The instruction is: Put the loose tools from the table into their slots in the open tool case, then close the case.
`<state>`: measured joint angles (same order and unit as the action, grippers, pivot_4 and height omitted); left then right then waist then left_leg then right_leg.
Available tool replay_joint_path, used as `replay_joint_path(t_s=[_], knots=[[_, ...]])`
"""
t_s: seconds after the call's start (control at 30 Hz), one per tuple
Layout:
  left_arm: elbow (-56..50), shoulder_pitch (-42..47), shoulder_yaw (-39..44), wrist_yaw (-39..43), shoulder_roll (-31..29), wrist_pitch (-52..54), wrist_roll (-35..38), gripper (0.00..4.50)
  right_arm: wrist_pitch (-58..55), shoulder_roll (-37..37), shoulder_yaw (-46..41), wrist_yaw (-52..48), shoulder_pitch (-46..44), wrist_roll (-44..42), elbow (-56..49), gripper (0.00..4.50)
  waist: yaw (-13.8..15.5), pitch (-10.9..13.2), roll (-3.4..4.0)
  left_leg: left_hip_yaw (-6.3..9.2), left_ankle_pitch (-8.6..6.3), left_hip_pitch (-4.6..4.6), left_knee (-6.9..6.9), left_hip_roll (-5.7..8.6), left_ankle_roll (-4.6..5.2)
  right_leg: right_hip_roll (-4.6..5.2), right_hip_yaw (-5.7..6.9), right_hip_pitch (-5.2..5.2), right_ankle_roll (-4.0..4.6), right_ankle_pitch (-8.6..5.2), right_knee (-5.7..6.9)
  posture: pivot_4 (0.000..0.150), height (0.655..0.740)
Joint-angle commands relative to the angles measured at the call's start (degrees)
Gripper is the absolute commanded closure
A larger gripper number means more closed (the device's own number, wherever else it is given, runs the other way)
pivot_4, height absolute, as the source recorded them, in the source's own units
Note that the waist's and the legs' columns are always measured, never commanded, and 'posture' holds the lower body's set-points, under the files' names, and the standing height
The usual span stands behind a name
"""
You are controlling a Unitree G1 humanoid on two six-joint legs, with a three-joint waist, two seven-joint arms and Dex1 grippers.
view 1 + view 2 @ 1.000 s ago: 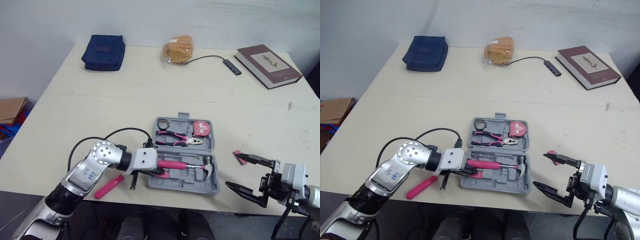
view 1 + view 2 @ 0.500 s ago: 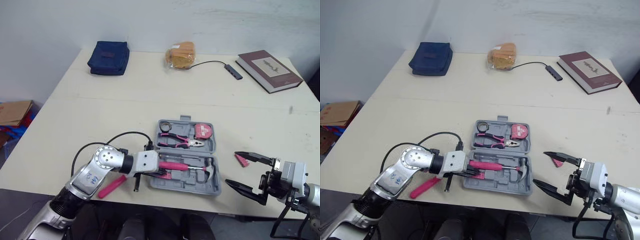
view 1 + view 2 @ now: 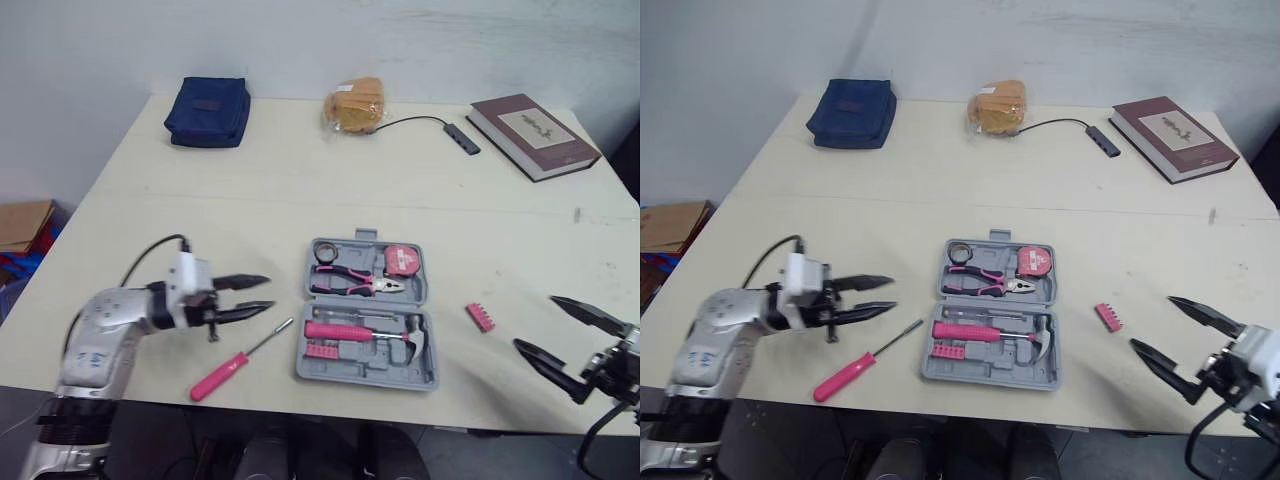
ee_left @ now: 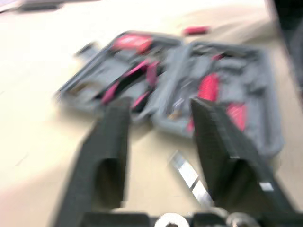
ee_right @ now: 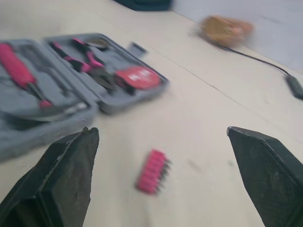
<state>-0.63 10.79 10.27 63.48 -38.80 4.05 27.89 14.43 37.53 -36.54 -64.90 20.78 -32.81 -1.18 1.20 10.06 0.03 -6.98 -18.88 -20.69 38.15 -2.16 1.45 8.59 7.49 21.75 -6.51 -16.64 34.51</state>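
The grey tool case lies open near the table's front edge. In it are pink-handled pliers, a tape measure, a pink-handled hammer and a strip of pink bits. A pink screwdriver lies on the table left of the case, its shaft just below my left gripper. That gripper is open and empty, a little left of the case. A loose pink bit holder lies right of the case. My right gripper stands wide open and empty to the right of that bit holder.
Along the far side of the table are a navy pouch, a bagged bun, a cable with a small hub and a brown book. A cardboard box sits on the floor to the left.
My left gripper has opened and drawn back left off the case. The hammer still lies in the case. My right gripper has shifted right, still open.
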Motion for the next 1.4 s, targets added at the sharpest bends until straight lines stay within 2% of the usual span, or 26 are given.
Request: replay_joint_path(t_s=[0.03, 0.07, 0.23, 0.43, 0.63, 0.83, 1.13, 1.27, 1.4], knots=[[6.9, -3.2, 10.6, -4.8, -2.4, -3.1, -0.3, 0.36, 5.1, -0.8, -7.4, 3.2, 1.4, 0.8, 6.8, 0.00, 0.0, 0.0, 0.01, -0.01, 0.00, 0.00, 0.00, 0.00, 0.00, 0.00, -0.02, 0.00, -0.01, 0.01, 0.00, 0.150, 0.7400], [8.5, -4.3, 12.6, -5.5, -3.0, -3.8, -0.6, 0.02, 6.4, -0.9, -8.4, 3.5, 1.9, 1.3, 8.6, 0.00, 0.0, 0.0, 0.01, -0.01, -0.02, 0.01, -0.02, 0.00, -0.01, 0.02, -0.03, 0.02, -0.01, 0.01, -0.01, 0.150, 0.7400], [18.0, -11.9, 22.5, -7.8, -6.3, -7.2, -1.4, 0.02, 10.4, -1.9, -13.9, 7.9, 4.7, 2.2, 19.7, 0.00, -0.2, 0.0, 0.00, -0.11, -0.18, -0.03, -0.16, -0.26, -0.24, -0.03, 0.00, 0.20, 0.17, -0.11, -0.08, 0.150, 0.7400], [22.9, -17.1, 26.8, -8.4, -7.4, -9.8, -2.1, 0.02, 13.2, -2.6, -17.0, 10.1, 7.8, 2.0, 26.6, 0.00, -0.5, 0.0, 0.01, -0.27, -0.21, -0.44, -0.14, -0.38, -0.28, 0.01, -0.09, 0.69, 0.19, -0.12, -0.02, 0.150, 0.7400], [23.2, -17.3, 28.0, -10.3, -6.9, -10.2, -1.4, 0.02, 14.5, -3.4, -16.9, 11.9, 8.8, 1.5, 28.2, 0.00, -1.1, 0.0, 0.01, -0.28, -0.29, -0.40, -0.13, -0.64, -0.67, -0.01, -0.36, 0.73, 0.48, -0.01, 0.00, 0.150, 0.7400], [16.2, -15.5, 24.5, -10.0, -5.1, -7.8, -0.1, 0.02, 11.3, -4.2, -13.0, 13.1, 6.3, 0.6, 20.0, 0.00, -1.7, 0.0, 0.05, -0.35, -0.25, -0.39, -0.15, -0.66, -0.73, -0.03, -0.70, 0.79, 0.55, 0.04, 0.04, 0.150, 0.7400], [1.1, -12.2, 17.5, -8.3, -4.2, 0.2, 3.5, 0.02, -1.4, -5.6, -3.8, 20.1, 5.8, 0.5, -3.7, 0.00, -1.8, 0.0, 0.04, -0.54, -0.18, -0.43, -0.17, -0.65, -0.84, -0.08, -0.89, 0.97, 0.53, 0.09, 0.20, 0.150, 0.7400], [-11.9, -11.5, 8.7, -1.5, -6.1, 9.6, 9.9, 0.02, -15.5, -4.7, 4.6, 25.3, 5.5, -0.7, -17.8, 0.00, -1.5, 0.0, 0.03, -0.60, -0.11, -0.46, -0.16, -0.65, -0.95, -0.13, -0.94, 1.04, 0.53, 0.09, 0.23, 0.150, 0.7400], [-18.3, -9.0, 3.2, 1.5, -7.0, 13.1, 11.2, 0.02, -28.8, -1.5, 9.9, 28.4, 4.2, -0.8, -22.6, 0.00, -1.3, 0.0, 0.03, -0.67, -0.03, -0.46, -0.11, -0.61, -0.99, -0.15, -1.05, 1.04, 0.50, 0.10, 0.24, 0.150, 0.7400]])
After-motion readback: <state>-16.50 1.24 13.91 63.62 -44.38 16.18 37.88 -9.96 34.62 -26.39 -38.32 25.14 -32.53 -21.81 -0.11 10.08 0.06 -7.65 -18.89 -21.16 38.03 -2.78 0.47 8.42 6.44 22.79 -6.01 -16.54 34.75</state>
